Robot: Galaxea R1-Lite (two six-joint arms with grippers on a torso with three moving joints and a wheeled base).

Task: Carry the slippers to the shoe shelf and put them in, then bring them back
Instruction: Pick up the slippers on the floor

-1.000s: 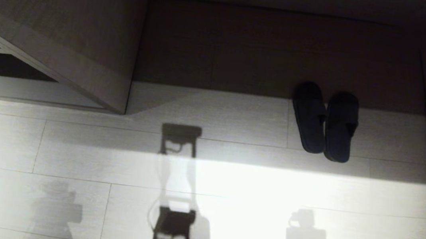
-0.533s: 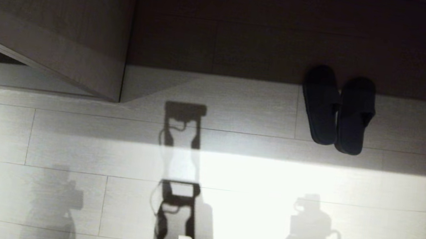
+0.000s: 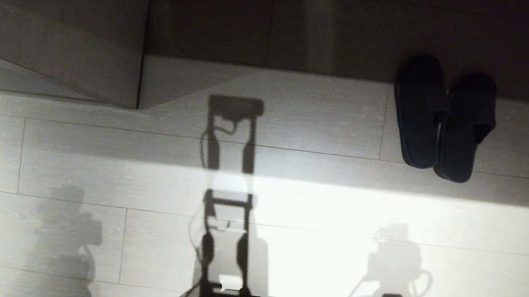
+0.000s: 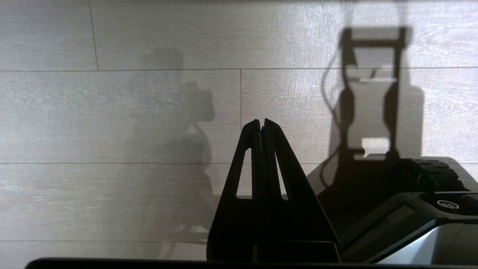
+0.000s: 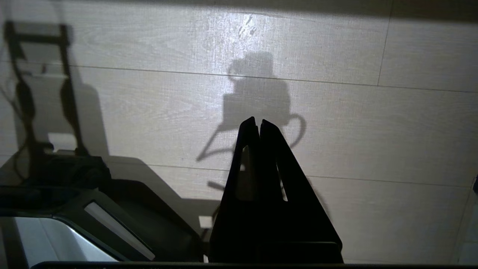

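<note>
The slippers point(image 3: 442, 119) lie side by side on the floor point(image 3: 297, 122) ahead of me and to my right, toes reaching into the dark recess point(image 3: 278, 25) under the pale wood cabinet point(image 3: 55, 20), heels out toward me on the lit boards. Nothing of mine touches them. My left gripper point(image 4: 261, 125) and my right gripper point(image 5: 257, 123) each hang over bare floor near my base, fingers point(image 4: 276, 149) pressed together and holding nothing. I cannot see the shoe shelf from here.

I judge this the very first step: approaching the pair, with no pickup begun. The next move calls for bringing myself squarely in front of the 2 slippers, lowering an arm, spreading its fingers and closing on the slippers, likely at the heel ends nearest me, since the toes sit in shadow.
</note>
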